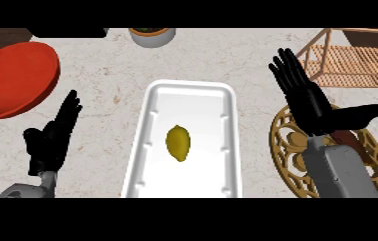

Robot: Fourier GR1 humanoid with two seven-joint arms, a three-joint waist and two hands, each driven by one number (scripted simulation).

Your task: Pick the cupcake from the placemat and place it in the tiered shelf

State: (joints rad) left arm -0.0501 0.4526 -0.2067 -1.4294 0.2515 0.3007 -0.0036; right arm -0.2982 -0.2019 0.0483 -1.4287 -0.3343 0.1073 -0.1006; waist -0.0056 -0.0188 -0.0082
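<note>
Far left edge of the pale stone counter point(103, 110): a round red plate point(26, 77), partly cut off.

Near left corner: the black-fingered left robot hand point(48, 140) is seen resting, fingers up and straight, nothing held.

Centre: a long white plastic tray point(151, 135) is laid front to back, with one small yellow lemon-shaped object point(178, 142) lying in its middle. At the far edge behind it, a grey pot point(153, 36) is partly shown.

Right side, near edge: a round golden openwork placemat point(288, 150). The black-fingered right robot hand point(306, 97) is held over it, fingers straight and spread, thumb out to the right, nothing grasped.

The cupcake is not plainly seen. A small reddish-brown patch point(347, 137) shows on the placemat just beside the right wrist, under the thumb. It is judged to be the cupcake, mostly hidden by hand and forearm. Its shape, wrapper and topping cannot be told.

Far right corner: a light wooden slatted tiered shelf point(347, 60), well apart from the tray, just beyond the placemat.

Handling, as judged: the cupcake is expected to be light, soft and easily crushed, with a top that would smear or crumble. Hold is best taken low on the sides of the base, between thumb and fingers. It should be kept upright while carried to the tiered shelf.
</note>
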